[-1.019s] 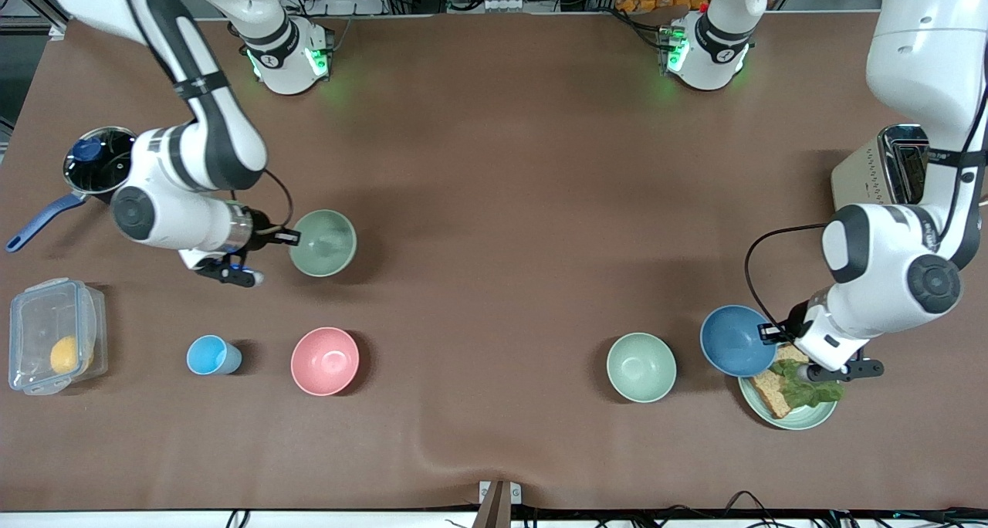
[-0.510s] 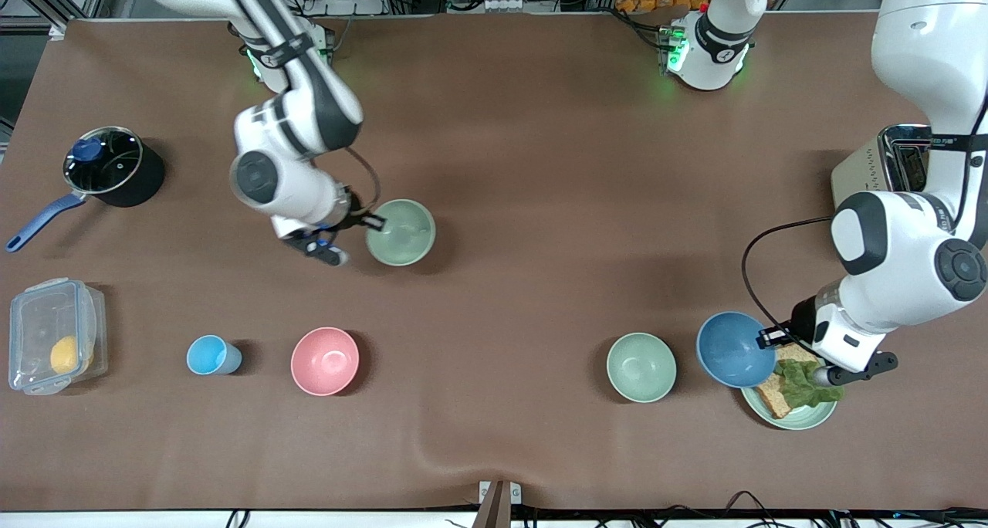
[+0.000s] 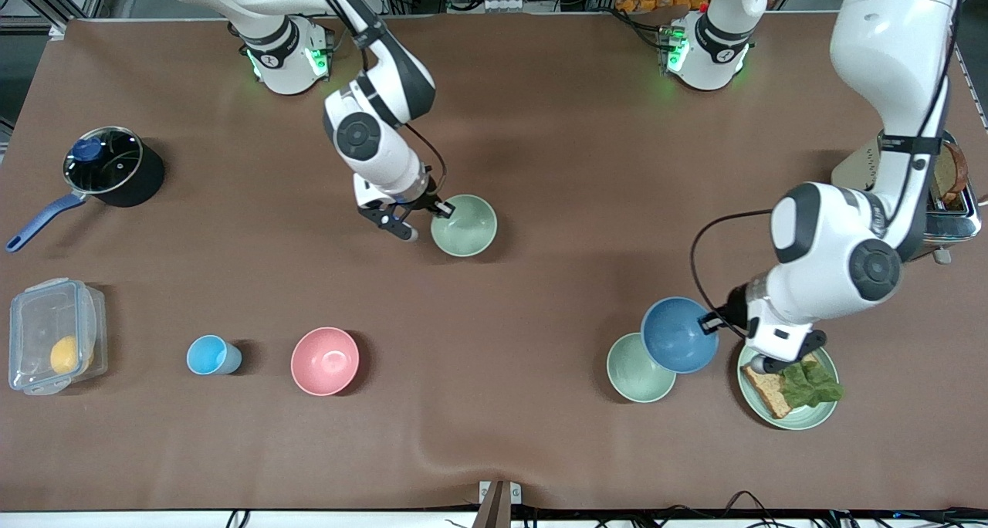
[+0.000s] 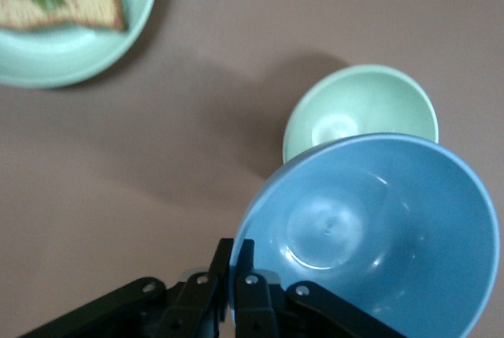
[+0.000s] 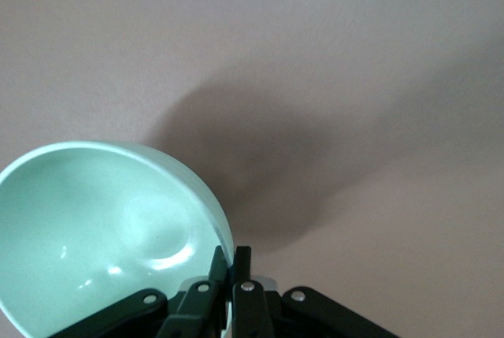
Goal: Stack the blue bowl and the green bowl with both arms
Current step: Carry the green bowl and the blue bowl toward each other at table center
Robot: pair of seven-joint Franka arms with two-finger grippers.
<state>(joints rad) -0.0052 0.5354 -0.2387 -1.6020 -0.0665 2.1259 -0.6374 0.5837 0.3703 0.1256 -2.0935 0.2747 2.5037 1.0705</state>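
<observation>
My left gripper is shut on the rim of the blue bowl and holds it in the air, upright, partly over a second, mintier green bowl that stands on the table. In the left wrist view the fingers pinch the blue bowl's rim, with that mintier bowl below. My right gripper is shut on the rim of the sage-green bowl over the table's middle. The right wrist view shows this grip on the green bowl.
A green plate with bread and lettuce lies beside the mintier bowl, under the left wrist. A toaster stands at the left arm's end. A pink bowl, light-blue cup, plastic box and pot are toward the right arm's end.
The right arm carried the green bowl toward the table's middle. The left arm carried the blue bowl off the plate's edge to partly over the mintier green bowl.
</observation>
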